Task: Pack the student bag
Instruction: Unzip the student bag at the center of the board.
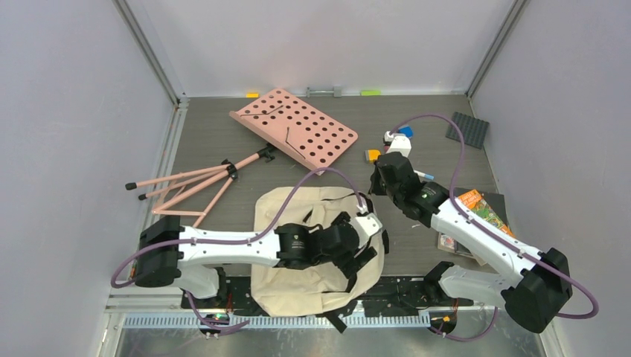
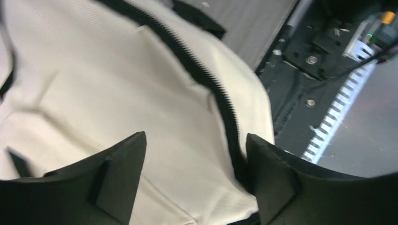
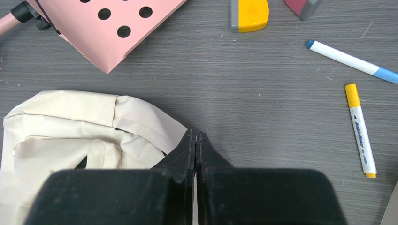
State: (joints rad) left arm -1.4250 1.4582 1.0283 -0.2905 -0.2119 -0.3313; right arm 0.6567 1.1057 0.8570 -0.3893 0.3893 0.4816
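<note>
Cream student bag (image 1: 277, 208) lies on the counter (image 3: 263, 108); left tool (image 2: 195, 140) gapes wide above its zipper (image 2: 206, 80), gripping nothing; right tool (image 3: 195, 136) is pressed closed, empty.

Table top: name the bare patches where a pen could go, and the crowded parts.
Bare: the stretch between the student bag, the pink board and the yellow marker; also the far left corner behind the tripod. Crowded: the right side, around the blue marker, orange block and book.

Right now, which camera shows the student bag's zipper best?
Left wrist: the black zipper runs close-up across the student bag, teeth visible. Top external shows the bag's outline, but the left arm covers its middle. Right wrist shows only a cream corner, no zipper.
</note>
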